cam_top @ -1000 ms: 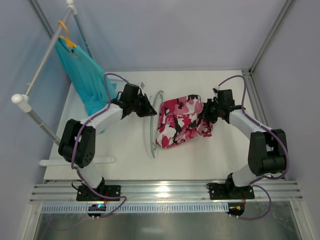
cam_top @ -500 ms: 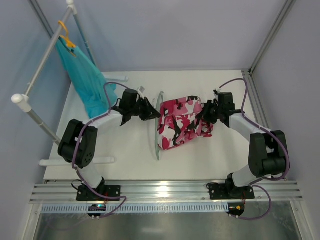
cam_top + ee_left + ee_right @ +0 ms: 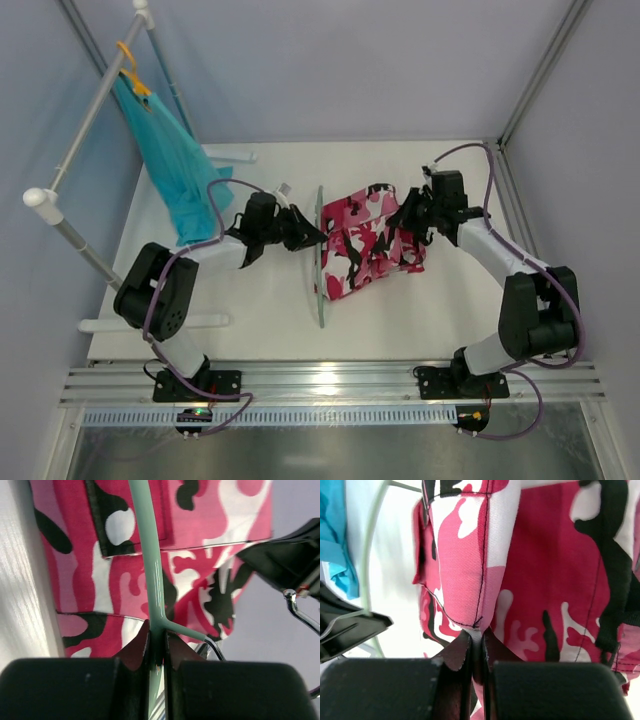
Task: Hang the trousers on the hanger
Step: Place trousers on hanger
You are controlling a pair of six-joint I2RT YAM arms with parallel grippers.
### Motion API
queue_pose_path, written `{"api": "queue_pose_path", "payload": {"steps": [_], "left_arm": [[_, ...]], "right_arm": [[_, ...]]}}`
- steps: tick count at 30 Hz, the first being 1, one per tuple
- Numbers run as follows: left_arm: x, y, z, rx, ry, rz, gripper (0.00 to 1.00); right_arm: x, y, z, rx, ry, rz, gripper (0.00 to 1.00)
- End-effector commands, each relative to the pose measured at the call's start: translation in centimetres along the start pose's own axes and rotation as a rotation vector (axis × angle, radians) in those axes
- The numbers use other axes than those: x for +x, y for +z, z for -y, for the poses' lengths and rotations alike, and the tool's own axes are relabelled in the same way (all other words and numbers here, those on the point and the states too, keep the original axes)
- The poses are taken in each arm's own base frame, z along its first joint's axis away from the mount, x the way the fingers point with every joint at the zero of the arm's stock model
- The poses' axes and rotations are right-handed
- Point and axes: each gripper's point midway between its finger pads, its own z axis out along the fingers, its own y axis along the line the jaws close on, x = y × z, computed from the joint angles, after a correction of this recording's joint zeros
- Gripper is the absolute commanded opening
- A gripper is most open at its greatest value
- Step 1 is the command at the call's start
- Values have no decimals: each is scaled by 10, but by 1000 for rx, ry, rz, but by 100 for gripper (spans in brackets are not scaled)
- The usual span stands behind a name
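Since a second ago the trousers [image 3: 365, 240], on the table [image 3: 250, 320], have barely shifted, but the hanger [image 3: 320, 275] has swung upright against their left edge (edge-on from above). The left gripper [image 3: 311, 233] clamps its rod and the right gripper [image 3: 405, 222] pinches a trouser fold, so threading looks imminent.

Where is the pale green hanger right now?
Seen from above, the hanger is near the middle of the table, pinched by the left gripper, right beside the left edge of the pink trousers.
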Motion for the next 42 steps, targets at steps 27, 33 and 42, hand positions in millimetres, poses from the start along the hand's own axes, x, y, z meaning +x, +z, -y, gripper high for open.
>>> {"api": "queue_pose_path", "payload": {"steps": [27,33,42], "left_arm": [[10,14,41,66,131,38,0],[10,17,48,125,111,69,0],[11,25,73,344,44,51,0]], "right_arm": [[34,-3,146,212,248,120,4],[35,-2,146,209,239,110,4],[35,1,146,205,231,100,4]]}}
